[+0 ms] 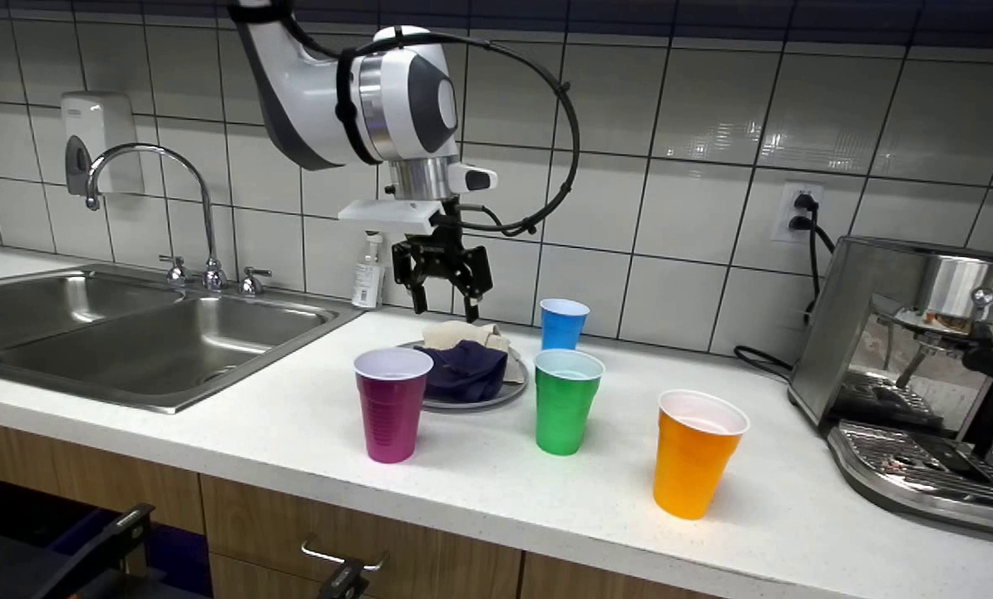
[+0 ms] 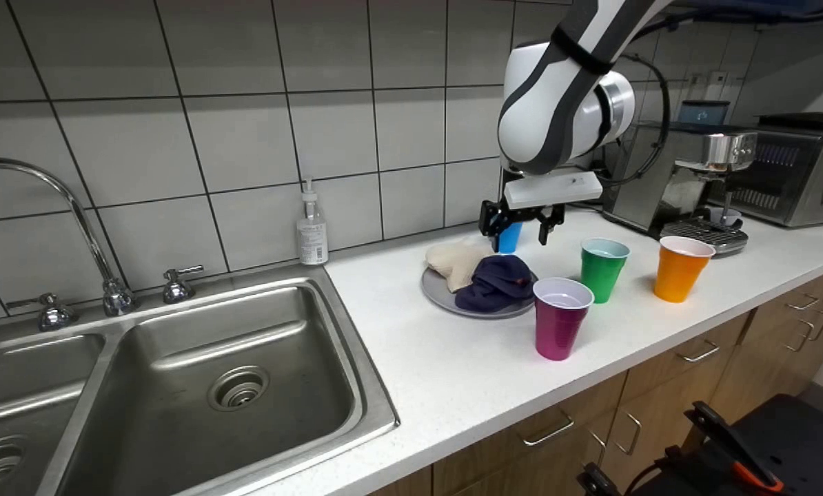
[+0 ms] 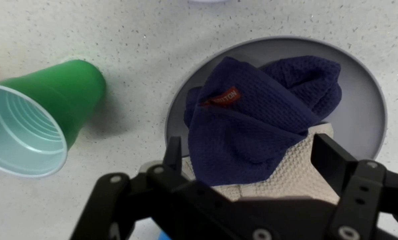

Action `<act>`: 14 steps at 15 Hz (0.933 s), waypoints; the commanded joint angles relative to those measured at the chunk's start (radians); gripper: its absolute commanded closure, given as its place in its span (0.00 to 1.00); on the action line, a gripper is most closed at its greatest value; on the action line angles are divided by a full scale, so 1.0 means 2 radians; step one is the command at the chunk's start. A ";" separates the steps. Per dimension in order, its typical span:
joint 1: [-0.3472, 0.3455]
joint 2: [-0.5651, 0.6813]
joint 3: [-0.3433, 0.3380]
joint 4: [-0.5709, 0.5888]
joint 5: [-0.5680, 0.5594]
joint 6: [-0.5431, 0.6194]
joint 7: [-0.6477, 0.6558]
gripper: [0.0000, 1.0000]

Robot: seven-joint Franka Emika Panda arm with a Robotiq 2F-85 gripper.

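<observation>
Speckled white counter (image 3: pixel 135 33), rumpled navy waffle-weave cloth (image 3: pixel 249 126), red-tagged, fingers (image 3: pixel 332 163) spread apart above it

Two cloths (image 3: pixel 249 133) lie on a plate (image 3: pixel 362 110) between sink (image 1: pixel 172 341) and coffee machine (image 1: pixel 867 291).

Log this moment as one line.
hand: open, empty, above plate | navy cloth: on plate, partly over beige cloth | green cup: upright, beside plate

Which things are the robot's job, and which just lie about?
Job, apparently, beneath the open black gripper:
crumpled navy cloth
cream textured cloth
round grey plate

Probably not:
purple plastic cup
green plastic cup
orange plastic cup
blue plastic cup
</observation>
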 commanded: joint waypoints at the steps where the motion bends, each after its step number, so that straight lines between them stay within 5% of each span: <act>1: 0.024 0.055 -0.027 0.047 -0.002 0.002 0.014 0.00; 14: 0.061 0.137 -0.081 0.096 0.012 0.002 0.007 0.00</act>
